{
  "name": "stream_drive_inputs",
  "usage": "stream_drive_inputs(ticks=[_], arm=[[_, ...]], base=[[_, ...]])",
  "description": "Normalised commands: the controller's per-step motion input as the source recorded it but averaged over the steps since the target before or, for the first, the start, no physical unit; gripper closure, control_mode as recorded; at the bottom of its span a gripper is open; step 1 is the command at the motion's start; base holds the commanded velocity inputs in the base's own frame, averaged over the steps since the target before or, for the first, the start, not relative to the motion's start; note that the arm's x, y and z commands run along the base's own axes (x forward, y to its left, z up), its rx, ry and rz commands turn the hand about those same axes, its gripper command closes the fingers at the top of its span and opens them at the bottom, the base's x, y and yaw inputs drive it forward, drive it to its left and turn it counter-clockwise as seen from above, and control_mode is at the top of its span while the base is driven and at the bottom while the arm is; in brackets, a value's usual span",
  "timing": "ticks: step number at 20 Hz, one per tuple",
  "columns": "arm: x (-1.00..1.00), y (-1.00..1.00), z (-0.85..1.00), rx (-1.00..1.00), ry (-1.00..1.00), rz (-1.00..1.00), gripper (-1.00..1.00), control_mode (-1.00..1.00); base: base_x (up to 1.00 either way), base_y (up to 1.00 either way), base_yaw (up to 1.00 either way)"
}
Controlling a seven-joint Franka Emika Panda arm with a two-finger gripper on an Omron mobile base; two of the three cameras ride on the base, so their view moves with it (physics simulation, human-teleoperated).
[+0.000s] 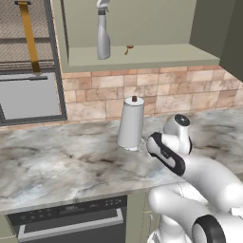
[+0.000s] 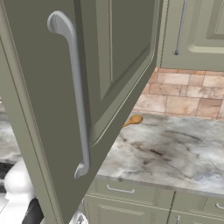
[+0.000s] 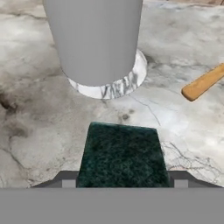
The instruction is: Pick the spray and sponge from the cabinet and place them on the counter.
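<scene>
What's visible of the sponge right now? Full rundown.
The sponge shows in the hand view as a dark green, mottled rectangular top face, lying flat between the jaws, low over the marble counter. Its yellow part is hidden. It sits just short of the paper-towel roll and does not touch it.

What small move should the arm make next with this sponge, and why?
Probably ease down and open: the gripper seems closed on the green-topped yellow sponge, low over the veined marble counter beside the white paper-towel roll. The slim pale spray bottle stands in the olive-green cabinet.
</scene>
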Motion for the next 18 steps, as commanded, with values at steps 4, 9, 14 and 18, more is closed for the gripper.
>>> stream_drive_inputs(ticks=[4,9,14,18], arm=[[0.16,-0.04,-0.51,0.00,0.02,0.00,1.00,-1.00],[0.15,-0.02,-0.49,0.00,0.01,0.00,1.00,-1.00],[0.13,-0.01,-0.51,-0.01,0.02,0.00,1.00,-1.00],[0.12,0.00,-0.49,-0.02,0.01,0.00,1.00,-1.00]], base=[[0.00,0.00,0.00],[0.00,0.00,0.00],[0.00,0.00,0.00],[0.00,0.00,0.00]])
